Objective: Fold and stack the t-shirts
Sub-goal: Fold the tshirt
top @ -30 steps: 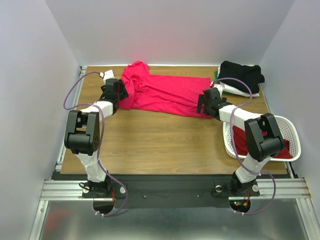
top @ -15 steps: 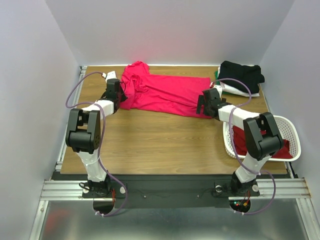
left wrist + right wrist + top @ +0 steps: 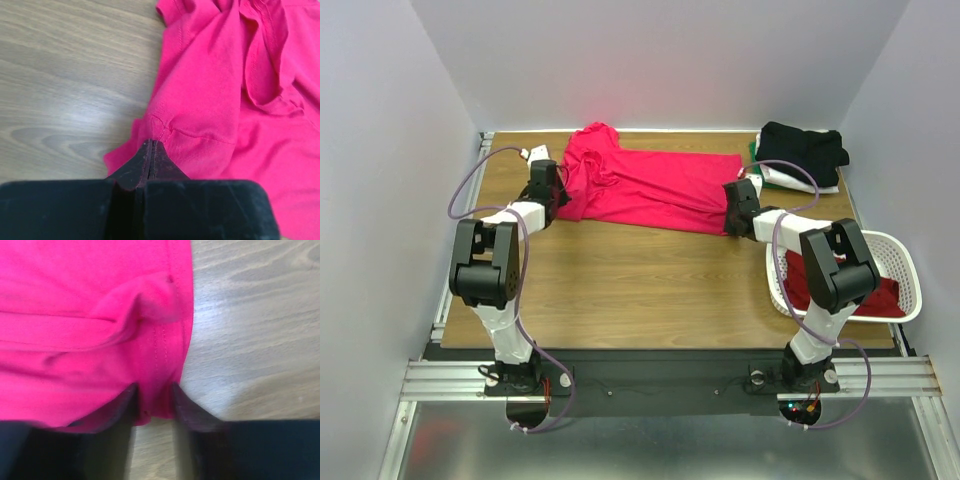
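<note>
The bright pink-red t-shirt (image 3: 650, 185) lies spread across the back of the table, bunched at its left end. My left gripper (image 3: 556, 190) is at the shirt's left edge. In the left wrist view its jaws (image 3: 151, 145) are pressed together with the pink cloth (image 3: 240, 100) lying beyond their tips. My right gripper (image 3: 732, 212) is at the shirt's near right corner. In the right wrist view its jaws (image 3: 155, 395) stand apart, with the hemmed corner of the shirt (image 3: 75, 315) lying between the fingertips. A darker red t-shirt (image 3: 820, 285) lies in the basket.
A stack of folded shirts sits at the back right, black (image 3: 802, 150) on top, white (image 3: 790, 180) under it and a bit of green (image 3: 753, 150) at its left. The white perforated basket (image 3: 905, 260) stands at the table's right edge. Grey walls enclose the table.
The left gripper has closed above the shirt's left edge. The right gripper has slid in over the shirt's corner and its jaws have narrowed.
</note>
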